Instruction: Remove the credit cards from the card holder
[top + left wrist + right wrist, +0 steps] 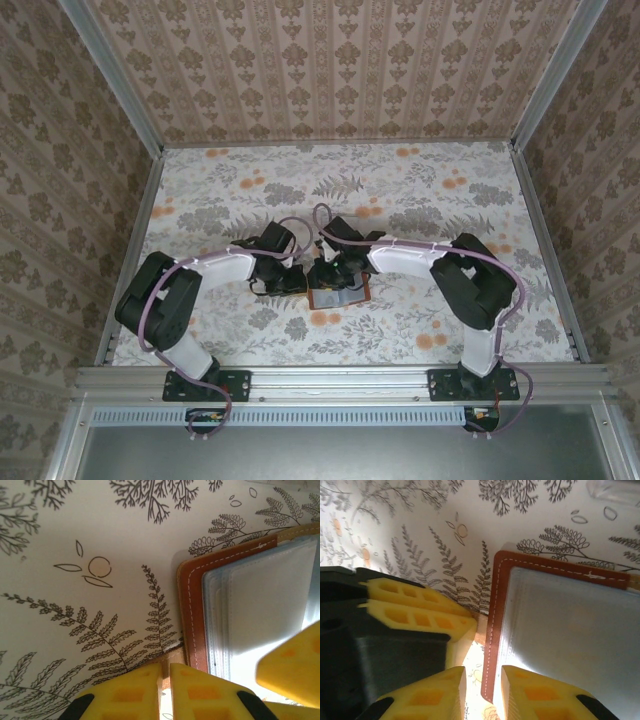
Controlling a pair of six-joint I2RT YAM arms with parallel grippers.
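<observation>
Your holder [340,297] lies open on the floral counter [420,190], near its middle and between the two arms, with its pale panels facing up. Your left pincer [166,680] sits partway along one side of the brown rim. Its fingers are almost together, on either side of a thin tan edge of the holder there. Your right pincer [482,685] is just beside it with its fingers a little apart. They straddle the rim and grip nothing, one over the pale panel and the other over bare counter. A clear tray [615,492] lies farther off.
</observation>
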